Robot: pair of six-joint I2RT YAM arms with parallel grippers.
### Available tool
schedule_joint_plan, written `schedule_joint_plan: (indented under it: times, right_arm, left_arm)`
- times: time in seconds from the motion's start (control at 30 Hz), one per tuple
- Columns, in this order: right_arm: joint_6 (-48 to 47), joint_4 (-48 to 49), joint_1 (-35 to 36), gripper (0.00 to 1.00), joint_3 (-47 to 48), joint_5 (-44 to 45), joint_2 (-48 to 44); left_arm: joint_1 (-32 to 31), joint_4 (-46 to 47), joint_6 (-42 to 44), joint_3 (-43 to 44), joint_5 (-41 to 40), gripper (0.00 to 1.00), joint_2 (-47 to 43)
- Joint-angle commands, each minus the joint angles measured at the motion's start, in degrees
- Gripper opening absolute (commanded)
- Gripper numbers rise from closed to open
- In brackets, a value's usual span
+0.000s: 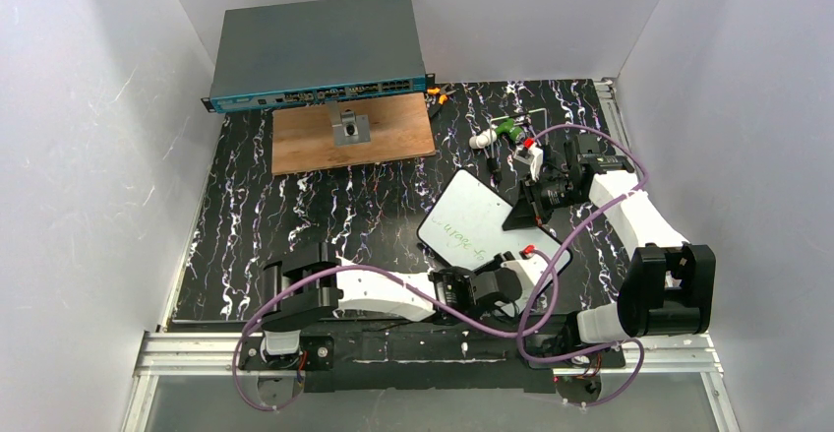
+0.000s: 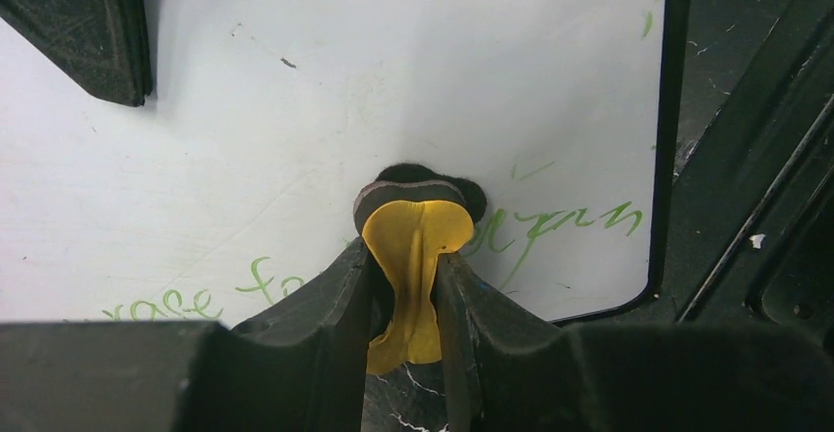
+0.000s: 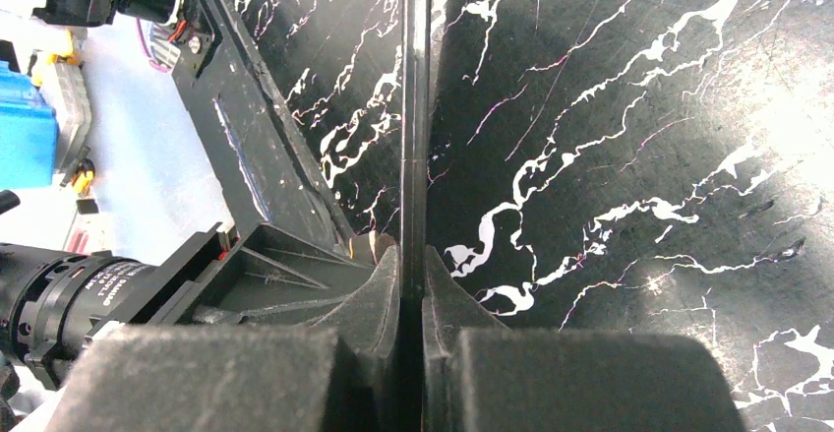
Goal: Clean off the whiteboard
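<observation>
Place: this is looking like a robot lab, a small test booth
Walls: plain white walls are standing round the black table on three sides
Robots: two robot arms are sitting bolted on metal rails, with purple cables looping off them
Gear: a flat blue-grey box with many plugs is lying at the back

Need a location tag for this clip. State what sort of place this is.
Probably a robotics lab test cell: white panel walls box in a black white-veined tabletop, a silver aluminium rail edges it, and a flat teal-grey network switch sits behind.
</observation>
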Motion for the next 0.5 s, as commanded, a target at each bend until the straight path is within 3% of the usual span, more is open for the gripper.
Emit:
schedule_joint_plan:
  times: [0.0,0.2,0.47]
  right_arm:
    - [-2.49,1.50,0.01,0.01,1.47,-2.56,-1.48]
    - [-2.57,1.50,0.07,0.01,1.48,-2.46,-1.28]
    - [-2.49,1.51,0.02,0.01,1.47,-2.46,-1.36]
  left_arm:
    - [0.79,3.63,1.99,-2.14,0.04,0.00,-2.42]
    - [-3.09,6.92,7.26,0.21,3.16,0.00,0.60]
    - [-4.45,5.71,7.92,3.44,3.64,0.00,3.84]
